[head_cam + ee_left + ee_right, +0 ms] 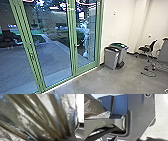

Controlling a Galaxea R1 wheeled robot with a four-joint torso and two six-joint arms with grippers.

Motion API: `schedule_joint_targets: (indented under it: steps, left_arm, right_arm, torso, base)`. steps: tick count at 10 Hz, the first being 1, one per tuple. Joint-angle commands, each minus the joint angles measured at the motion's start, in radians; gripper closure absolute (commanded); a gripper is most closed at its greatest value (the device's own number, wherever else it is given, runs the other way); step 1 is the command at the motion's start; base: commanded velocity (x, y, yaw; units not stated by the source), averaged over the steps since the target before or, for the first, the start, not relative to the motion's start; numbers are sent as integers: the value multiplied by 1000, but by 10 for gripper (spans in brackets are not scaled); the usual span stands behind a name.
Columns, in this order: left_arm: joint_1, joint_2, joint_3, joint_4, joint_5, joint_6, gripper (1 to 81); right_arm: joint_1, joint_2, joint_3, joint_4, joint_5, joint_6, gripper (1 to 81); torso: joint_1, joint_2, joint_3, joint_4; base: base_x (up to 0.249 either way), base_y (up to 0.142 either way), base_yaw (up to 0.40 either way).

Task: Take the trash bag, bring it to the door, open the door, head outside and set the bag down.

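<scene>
Left tool and right tool: I cannot tell whether either is spread or pinching. Folds of the trash bag (36,117) crowd close to the left wrist, drawn together at one end. Farther off stands a green-framed glass door (87,67), two gray bins (111,58) near it; beyond the glass, paved ground (56,56)

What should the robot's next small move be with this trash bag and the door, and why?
Probably a short, slow roll forward, lining up with the door handle. The green-framed glass door looks shut, and its handle lies some way ahead. The trash bag shows close up in the left wrist view, its folds gathered, so gentle driving seems wise.
</scene>
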Motion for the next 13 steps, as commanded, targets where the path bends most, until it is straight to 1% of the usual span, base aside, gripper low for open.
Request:
schedule_joint_targets:
  steps: [1,13]
  left_arm:
    - [-56,5,4,2,86,10,811]
    - [-56,3,3,4,85,10,811]
  right_arm:
    - [48,2,2,-10,-58,-2,10]
    - [45,2,2,-11,-57,-2,10]
  torso:
    - [0,0,0,0]
    - [0,0,0,0]
  base:
    - [134,-63,0]
    - [131,0,0]
